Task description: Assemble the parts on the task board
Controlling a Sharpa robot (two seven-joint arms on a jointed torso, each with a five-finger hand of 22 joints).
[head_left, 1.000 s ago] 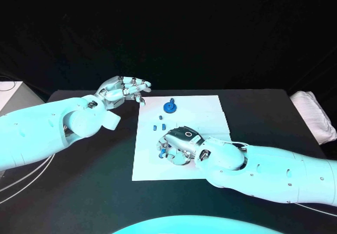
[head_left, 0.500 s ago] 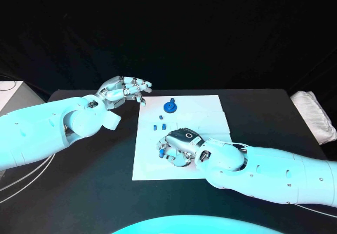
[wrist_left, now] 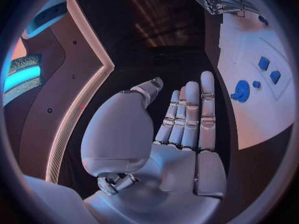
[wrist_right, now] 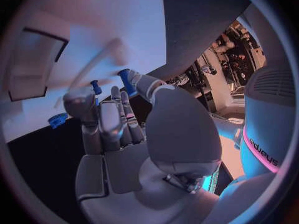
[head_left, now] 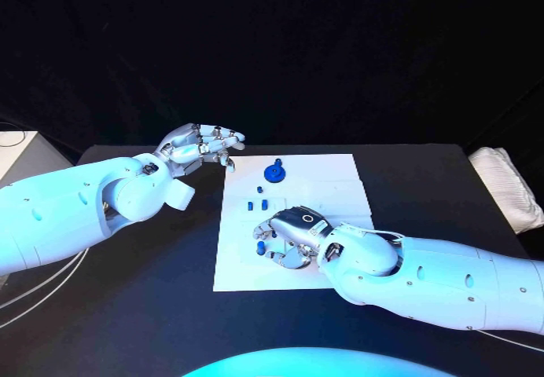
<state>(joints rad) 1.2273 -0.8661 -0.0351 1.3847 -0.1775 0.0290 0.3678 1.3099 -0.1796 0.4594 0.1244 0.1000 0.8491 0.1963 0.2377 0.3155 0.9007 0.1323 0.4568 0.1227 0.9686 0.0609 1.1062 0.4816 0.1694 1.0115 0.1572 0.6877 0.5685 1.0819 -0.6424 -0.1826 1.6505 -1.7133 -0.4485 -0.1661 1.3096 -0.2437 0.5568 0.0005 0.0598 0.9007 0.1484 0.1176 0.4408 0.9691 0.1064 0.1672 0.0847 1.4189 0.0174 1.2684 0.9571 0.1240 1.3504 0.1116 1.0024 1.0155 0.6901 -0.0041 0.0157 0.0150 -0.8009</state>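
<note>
Under right hand — blue part

No text, label or number can be read anywhere except 'sharpa' on the robot.

One task board, five blue parts, two hands

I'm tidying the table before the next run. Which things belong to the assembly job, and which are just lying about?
Job:
task board
blue round part
small blue parts
blue part at the right robot hand

Lying about:
white folded cloth
white box
</note>
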